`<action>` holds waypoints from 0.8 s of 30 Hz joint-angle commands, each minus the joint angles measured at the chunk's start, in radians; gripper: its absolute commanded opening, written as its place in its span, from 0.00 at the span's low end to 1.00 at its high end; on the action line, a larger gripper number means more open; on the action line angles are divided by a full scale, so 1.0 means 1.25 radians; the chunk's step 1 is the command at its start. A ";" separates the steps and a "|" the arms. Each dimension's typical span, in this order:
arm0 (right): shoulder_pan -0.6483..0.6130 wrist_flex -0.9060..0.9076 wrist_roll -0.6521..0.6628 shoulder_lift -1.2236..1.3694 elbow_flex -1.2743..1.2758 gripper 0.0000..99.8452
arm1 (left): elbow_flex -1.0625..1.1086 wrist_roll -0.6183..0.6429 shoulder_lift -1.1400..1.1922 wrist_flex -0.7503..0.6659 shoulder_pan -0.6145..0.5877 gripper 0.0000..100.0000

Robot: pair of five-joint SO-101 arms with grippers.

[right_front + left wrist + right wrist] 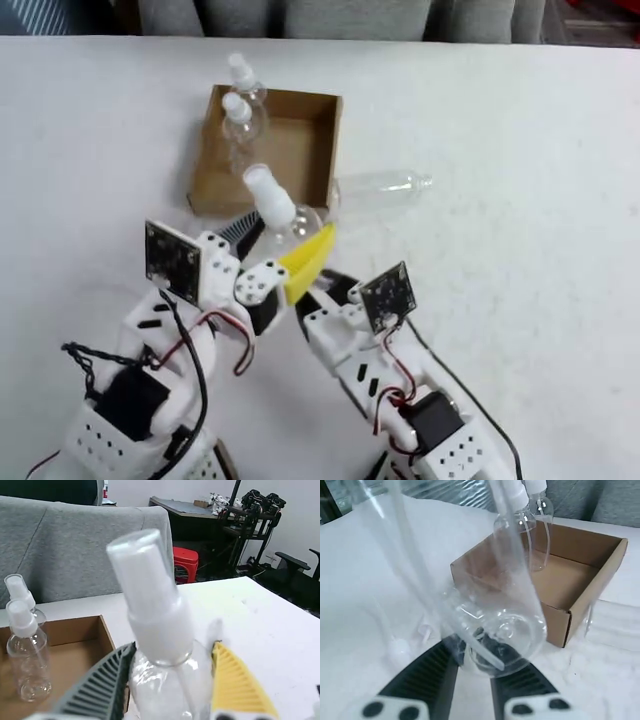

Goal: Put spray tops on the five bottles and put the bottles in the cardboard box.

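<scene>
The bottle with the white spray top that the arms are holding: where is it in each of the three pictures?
High view: the capped bottle sits at centre, just in front of the cardboard box.
Left wrist view: centre, close up, between the left gripper's grey and yellow fingers.
Right wrist view: its clear body fills the middle foreground.
Shared landmark: the cardboard box.

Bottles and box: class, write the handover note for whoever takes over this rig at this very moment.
Grippers: both shut on one bottle, left gripper at its shoulder, right gripper at its base.
Things: that bottle has its top on and is held at the near edge of the box. Two topped bottles stand in the box. A bare bottle lies beside it.
Done: three topped, two boxed.
Left: box the held one, then top and box the rest.
</scene>
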 commanded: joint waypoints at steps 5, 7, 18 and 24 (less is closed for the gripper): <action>0.024 -0.006 -0.010 -0.015 0.010 0.02 | 0.010 -0.087 -0.002 0.039 -0.036 0.02; 0.024 -0.002 -0.010 -0.015 0.010 0.02 | 0.016 -0.082 -0.001 -0.005 -0.080 0.02; 0.025 0.001 -0.010 -0.010 0.010 0.02 | 0.065 -0.082 0.191 -0.357 -0.292 0.02; 0.025 0.001 -0.010 -0.008 0.010 0.02 | -0.047 -0.087 0.429 -0.446 -0.323 0.02</action>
